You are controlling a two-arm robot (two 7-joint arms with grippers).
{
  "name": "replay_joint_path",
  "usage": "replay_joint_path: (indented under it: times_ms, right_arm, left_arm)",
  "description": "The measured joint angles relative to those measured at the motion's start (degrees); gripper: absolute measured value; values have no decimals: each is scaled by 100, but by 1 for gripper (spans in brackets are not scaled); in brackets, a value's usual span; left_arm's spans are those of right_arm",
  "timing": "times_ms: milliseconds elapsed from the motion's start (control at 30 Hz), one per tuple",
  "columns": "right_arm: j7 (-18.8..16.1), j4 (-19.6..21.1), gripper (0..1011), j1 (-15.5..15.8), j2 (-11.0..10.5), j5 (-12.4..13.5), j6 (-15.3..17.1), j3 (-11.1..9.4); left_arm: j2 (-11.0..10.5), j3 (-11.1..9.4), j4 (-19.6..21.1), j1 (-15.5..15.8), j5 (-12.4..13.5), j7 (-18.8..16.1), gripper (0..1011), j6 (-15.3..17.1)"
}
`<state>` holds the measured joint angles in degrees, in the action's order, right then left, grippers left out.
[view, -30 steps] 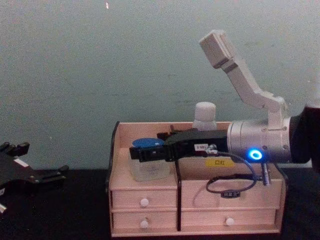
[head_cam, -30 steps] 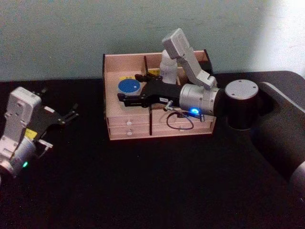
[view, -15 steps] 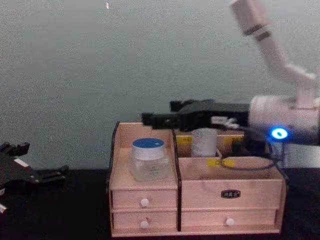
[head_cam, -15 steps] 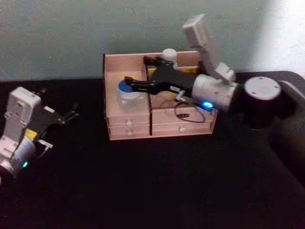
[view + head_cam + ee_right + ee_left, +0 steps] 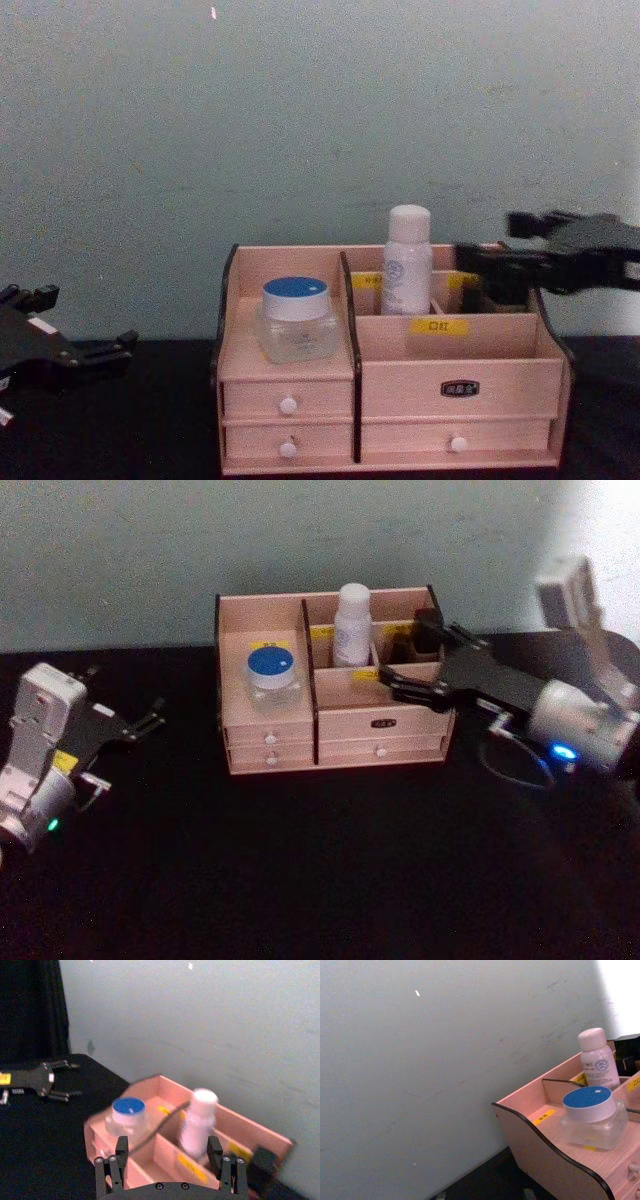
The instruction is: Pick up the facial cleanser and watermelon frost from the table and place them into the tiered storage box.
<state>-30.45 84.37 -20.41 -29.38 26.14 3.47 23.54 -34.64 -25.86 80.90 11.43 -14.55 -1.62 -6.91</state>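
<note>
My left gripper [image 5: 140, 723] is parked at the far left of the black table [image 5: 330, 870], its fingers spread and holding nothing. In the light-wood tiered storage box with black trim [image 5: 330, 742], the squat clear jar with a blue lid [image 5: 271, 670] stands in the left compartment and the white bottle with a rounded cap [image 5: 352, 626] stands upright in the back middle one. Which of them is the cleanser and which the watermelon frost I cannot read from the labels. My right gripper [image 5: 400, 685] hangs open and empty over the box's right side. To do this step well I should draw it back high and level, so no finger clips the bottle or the divider. A dark thing [image 5: 627, 1055] in the back right compartment is too cut off to identify.
</note>
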Motion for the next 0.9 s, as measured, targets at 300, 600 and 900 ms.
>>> replay_joint_path:
  times_ms: [300, 600, 900]
  right_arm:
    - [735, 659, 1002, 895, -445, 118, 38, -705]
    - [2632, 636, 1003, 1402, 108, -639, 222, -1149]
    - [3475, 20, 1003, 1267, 628, -1214, 319, -1100]
  left_arm:
    - [0, 0, 0, 0, 0, 0, 1001, 0]
    - [0, 0, 0, 0, 0, 0, 1001, 0]
    - [0, 0, 0, 0, 0, 0, 1001, 0]
